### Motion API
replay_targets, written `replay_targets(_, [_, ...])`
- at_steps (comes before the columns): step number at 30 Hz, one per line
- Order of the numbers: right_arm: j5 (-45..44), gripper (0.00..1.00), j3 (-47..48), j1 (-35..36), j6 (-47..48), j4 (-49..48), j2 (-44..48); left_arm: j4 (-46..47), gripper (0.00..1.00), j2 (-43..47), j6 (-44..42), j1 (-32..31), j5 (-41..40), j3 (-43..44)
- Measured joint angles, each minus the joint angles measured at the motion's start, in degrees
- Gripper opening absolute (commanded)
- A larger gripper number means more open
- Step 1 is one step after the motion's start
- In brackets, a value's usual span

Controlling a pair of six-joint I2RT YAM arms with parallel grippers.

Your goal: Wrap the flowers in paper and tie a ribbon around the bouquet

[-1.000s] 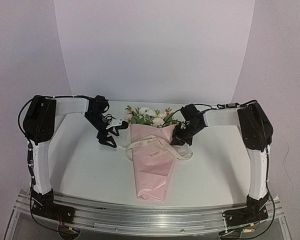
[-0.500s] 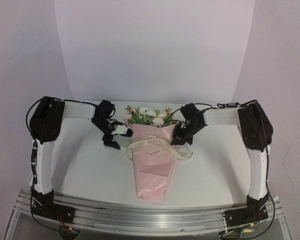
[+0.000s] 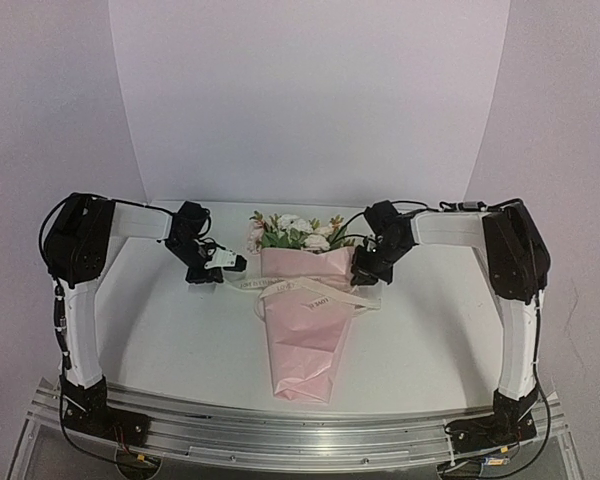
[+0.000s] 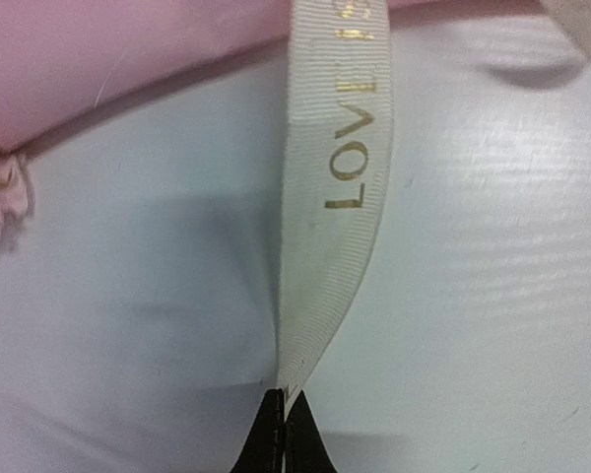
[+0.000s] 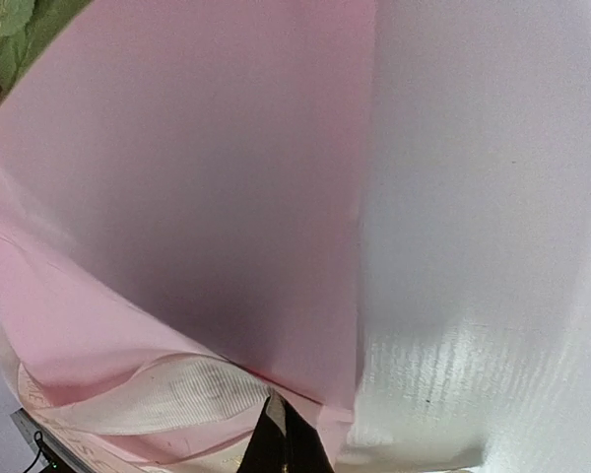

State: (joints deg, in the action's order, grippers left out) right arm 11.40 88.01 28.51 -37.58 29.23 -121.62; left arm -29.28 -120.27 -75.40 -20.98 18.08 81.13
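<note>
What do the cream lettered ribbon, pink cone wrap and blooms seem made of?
The cream lettered ribbon looks like matte woven grosgrain fabric: fine crosswise ribs, gold printed letters. The pink cone wrap looks like thin matte paper, holding crisp folds. The pale pink and white blooms may be artificial, fabric or plastic; too small to tell.

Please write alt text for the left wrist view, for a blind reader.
The left gripper, shut, pinches a cream ribbon printed LOVE in gold. The ribbon runs up across the white table to the pink paper.
</note>
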Motion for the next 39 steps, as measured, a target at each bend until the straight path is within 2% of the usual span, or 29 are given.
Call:
replay_targets(6, [-1.65,0.0,-1.03,-1.38,1.42,1.77,2.98,0.73,0.0,2.77,1.94,4.41,-2.31,-3.79])
replay_targets(14, [-2.14,0.0,-0.88,-1.9,3.27,3.35,4.06,-0.77,0.0,3.9,4.46,5.34,-2.24,-4.72])
replay_targets(18, [-1.62,0.0,1.14,-1.29,4.71,4.47,4.06,-5.46,0.18,4.84,5.35,4.38,0.36,-4.21])
replay_targets(19, [-1.35,0.0,1.91,-1.06,5.0,4.48,4.07,-6.55,0.25,4.89,5.28,3.91,0.89,-3.83])
replay_targets(21, [-0.86,0.0,3.27,-0.65,5.58,4.4,4.09,-8.42,0.49,4.92,5.12,2.92,1.75,-2.94])
replay_targets(24, [-0.41,0.0,4.37,-0.19,6.32,4.25,4.22,-12.05,0.63,4.92,4.56,1.84,3.33,-0.35])
replay_targets(28, [-0.13,0.0,4.74,0.18,7.04,4.51,4.92,-18.23,0.75,4.83,2.43,1.59,8.56,6.27])
replay_targets(31, [0.0,0.0,5.71,0.2,7.51,4.66,5.17,-20.69,0.78,4.55,3.91,-0.17,12.69,14.36])
replay_targets(35, [0.32,0.0,6.9,0.2,7.6,4.63,5.17,-16.47,0.79,3.39,11.43,-7.27,16.94,21.06])
replay_targets(39, [0.44,0.0,7.16,0.18,7.6,4.64,5.17,-11.47,0.77,-0.38,18.99,-15.02,19.49,23.32])
